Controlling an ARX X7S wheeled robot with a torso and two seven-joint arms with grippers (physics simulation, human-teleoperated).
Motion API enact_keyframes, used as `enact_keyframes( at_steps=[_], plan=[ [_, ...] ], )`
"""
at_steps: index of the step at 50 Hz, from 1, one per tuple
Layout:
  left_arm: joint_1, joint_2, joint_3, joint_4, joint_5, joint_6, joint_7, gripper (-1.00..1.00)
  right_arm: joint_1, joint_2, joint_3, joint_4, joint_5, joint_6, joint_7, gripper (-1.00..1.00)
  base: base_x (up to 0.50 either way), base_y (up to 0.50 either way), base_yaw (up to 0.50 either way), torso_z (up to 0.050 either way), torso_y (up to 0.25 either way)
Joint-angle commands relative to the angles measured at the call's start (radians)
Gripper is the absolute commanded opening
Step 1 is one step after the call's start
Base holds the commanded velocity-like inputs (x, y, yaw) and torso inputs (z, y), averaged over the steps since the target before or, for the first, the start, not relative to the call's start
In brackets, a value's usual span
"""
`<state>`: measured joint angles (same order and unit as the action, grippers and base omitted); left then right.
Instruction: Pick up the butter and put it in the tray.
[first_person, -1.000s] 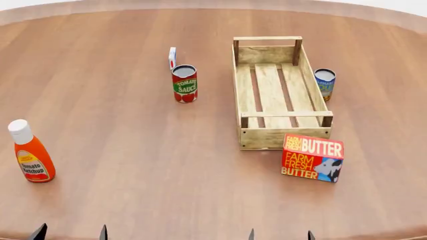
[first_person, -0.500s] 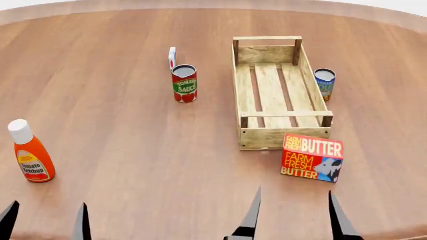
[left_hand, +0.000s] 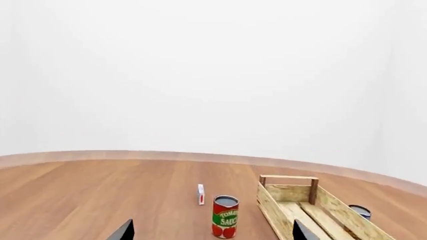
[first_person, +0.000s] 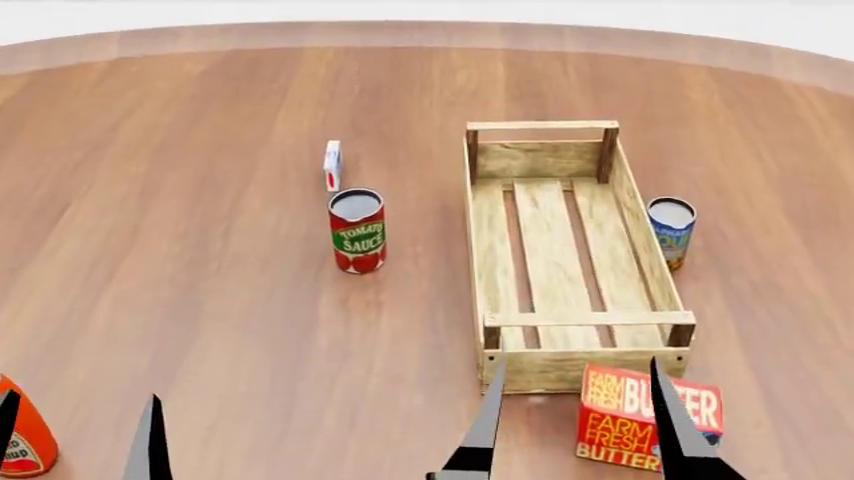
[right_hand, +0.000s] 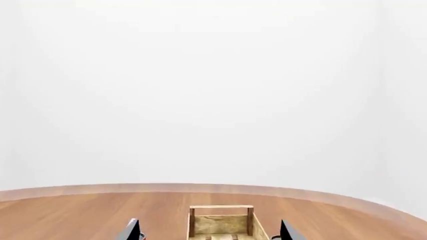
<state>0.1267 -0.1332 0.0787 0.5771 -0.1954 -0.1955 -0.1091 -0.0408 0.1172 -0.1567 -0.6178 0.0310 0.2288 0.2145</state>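
With its fingers spread apart, the right gripper (first_person: 574, 425) is hovering well short of the red-orange butter carton (first_person: 649, 420), with no risk of toppling it against the light-wood slatted tray (first_person: 483, 250).

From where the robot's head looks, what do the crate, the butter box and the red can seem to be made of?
The tray looks like pale unfinished wood: visible grain, slats, darker corner posts. The butter looks like printed cardboard, matte, with sharp folded edges. The tomato sauce can seems metal, judging by its grey lid, under a paper-like label.
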Motion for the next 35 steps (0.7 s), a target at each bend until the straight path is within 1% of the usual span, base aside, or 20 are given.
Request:
enact_keyframes(
  at_steps=[1, 35],
  plan=[
    [0.006, -0.007, 0.002, 0.021, -0.002, -0.007, -0.006, 1.00, 0.002, 0.007, -0.005, -0.008, 0.006, 0.003, 0.001, 1.00, 0.50, 0.00, 0.00, 0.000, 0.000],
    [0.003, -0.036, 0.020, 0.022, -0.025, 0.002, -0.040, 1.00, 0.014, 0.039, -0.039, 0.021, 0.022, -0.002, 0.036, 1.00, 0.50, 0.00, 0.00, 0.000, 0.000]
  ],
)
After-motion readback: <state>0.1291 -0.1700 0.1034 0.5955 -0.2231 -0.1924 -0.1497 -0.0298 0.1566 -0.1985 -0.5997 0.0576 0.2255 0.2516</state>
